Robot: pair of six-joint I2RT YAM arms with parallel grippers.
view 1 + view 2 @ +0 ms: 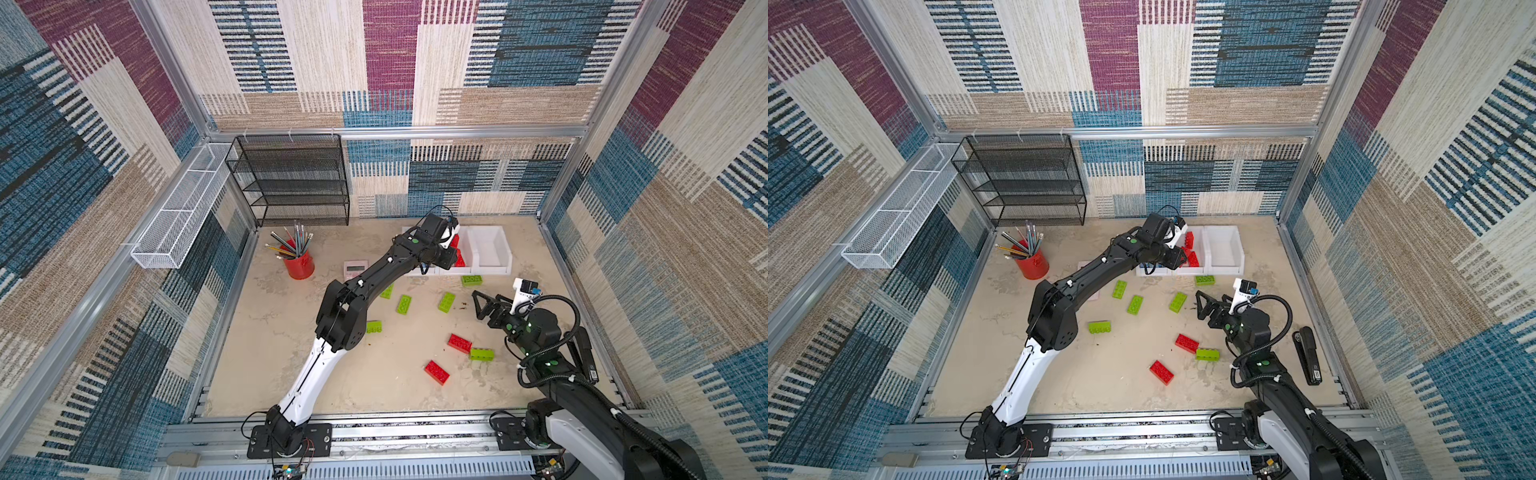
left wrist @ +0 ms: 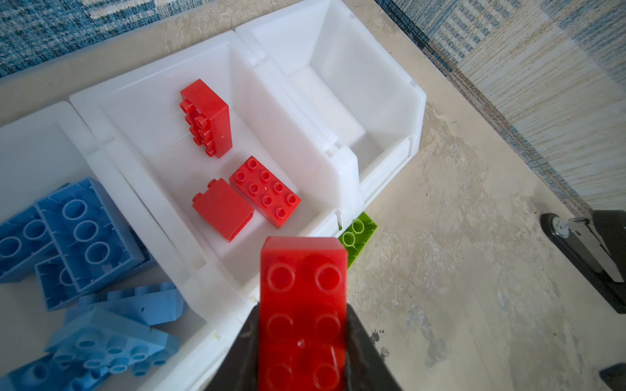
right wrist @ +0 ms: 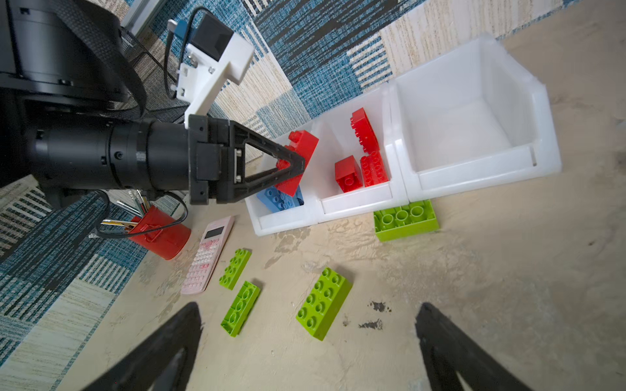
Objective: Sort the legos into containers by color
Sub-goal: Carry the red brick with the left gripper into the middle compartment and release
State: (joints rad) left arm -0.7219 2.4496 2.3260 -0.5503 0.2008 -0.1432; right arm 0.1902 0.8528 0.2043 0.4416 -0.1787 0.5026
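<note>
Top views: my left gripper (image 1: pixel 1180 257) and arm hide part of the containers (image 1: pixel 1225 269). Loose legos: 6 green (image 1: pixel 1135 304), 2 red (image 1: pixel 1161 372).

Left wrist: jaws clamped on red brick (image 2: pixel 303 304), over mid bin (image 2: pixel 145 101) front edge. 3 red inside, just beyond. Blue pile (image 2: pixel 84 237) cut off, no count.

Right wrist: my right gripper (image 3: pixel 308 304) wide, empty. 4 green ahead.

The containers (image 2: pixel 382 101) are smooth white plastic with a soft sheen — faintly translucent. The red legos (image 2: pixel 264 191) inside them and the lime legos (image 3: pixel 323 303) in front of them are glossy moulded plastic. The tabletop (image 3: pixel 474 287) under the containers is matt, rough, mottled beige; the wall (image 1: pixel 457 183) behind them looks like woven cloth.
</note>
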